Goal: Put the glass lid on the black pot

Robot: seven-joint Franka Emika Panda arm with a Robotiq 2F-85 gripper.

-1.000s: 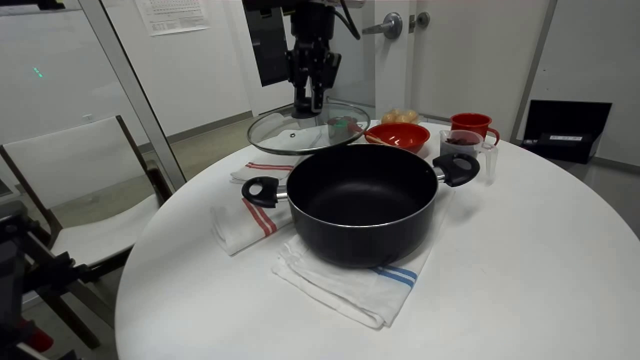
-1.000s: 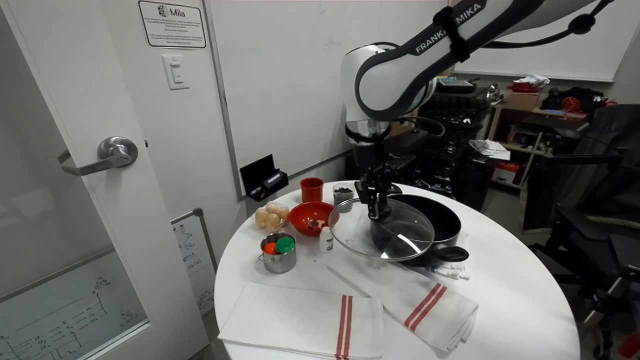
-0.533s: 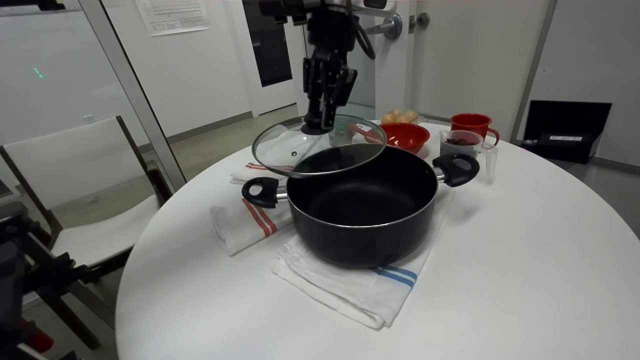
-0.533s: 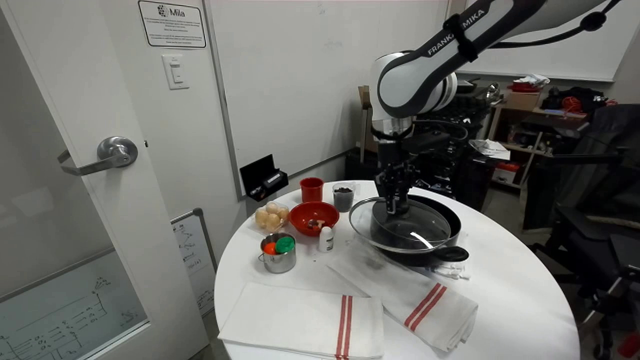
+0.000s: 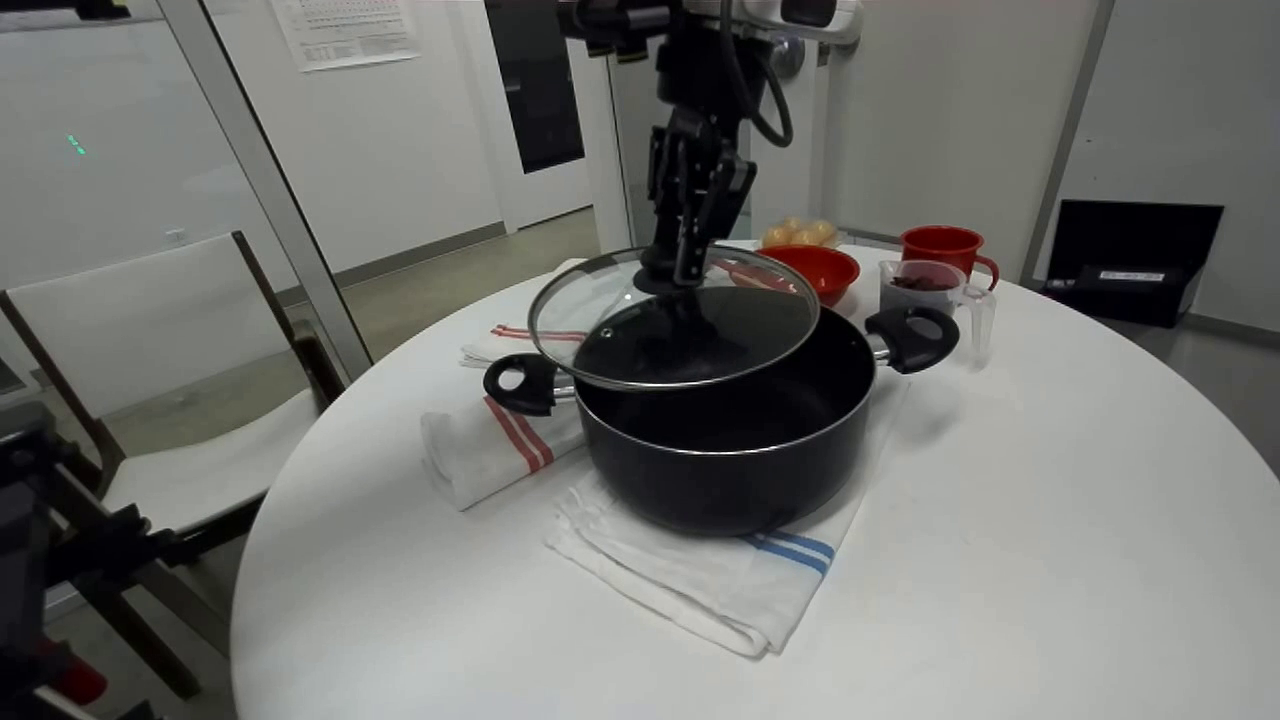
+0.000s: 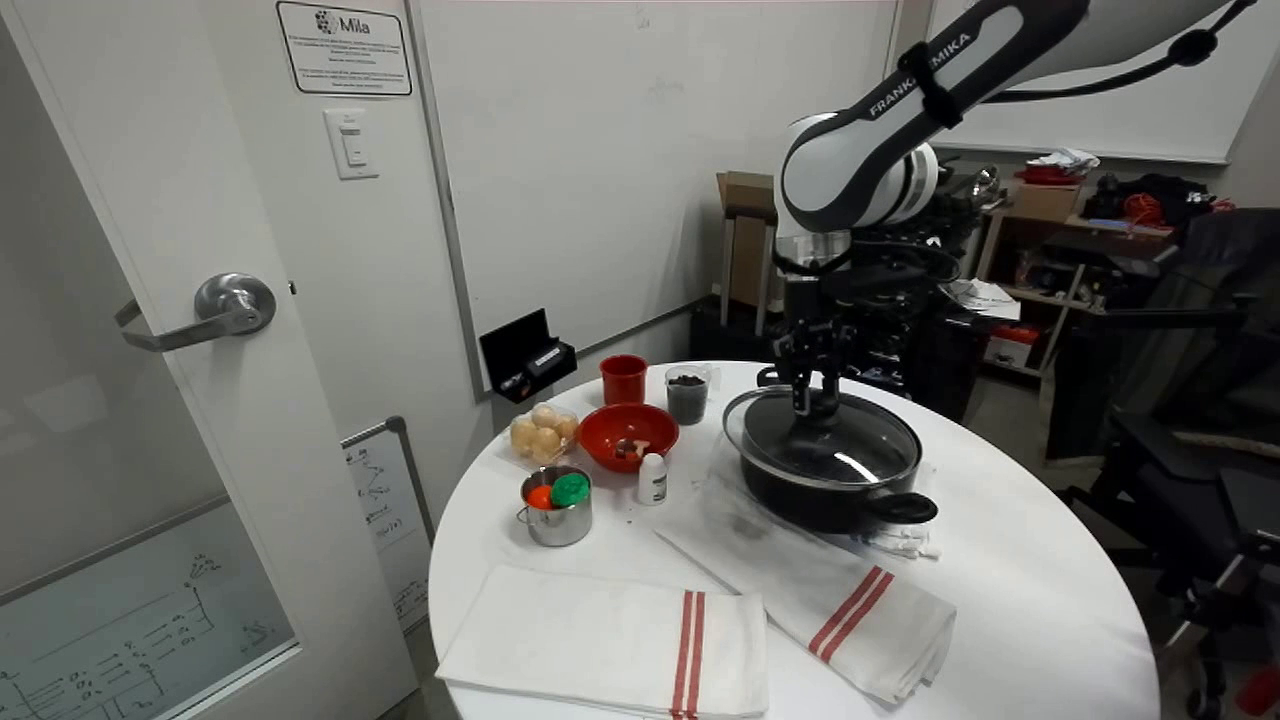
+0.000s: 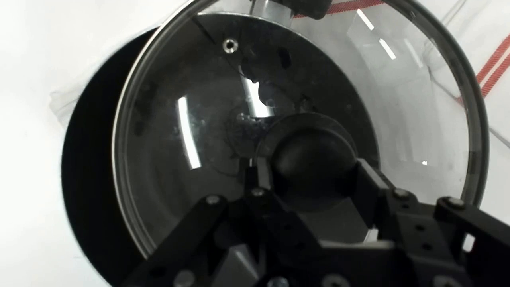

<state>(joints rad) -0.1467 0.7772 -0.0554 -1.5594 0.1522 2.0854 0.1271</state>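
The round glass lid (image 5: 690,335) hangs off-centre over the black pot (image 5: 730,490).

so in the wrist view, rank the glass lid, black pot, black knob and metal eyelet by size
Largest: glass lid or black pot, unsure as the lid is nearer the camera
Next: black knob
Smallest: metal eyelet

Pincer (image 6: 816,402) holding glass lid (image 6: 812,452), black pot (image 6: 810,506) beneath, 2 red-striped towels (image 6: 600,632)

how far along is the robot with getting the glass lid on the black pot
Done so far: the fingers hold the glass lid by its black knob. In hand: the lid is over the black pot, but off-centre. Left: part of the pot's opening shows uncovered, so likely centring it, lowering it and letting go.
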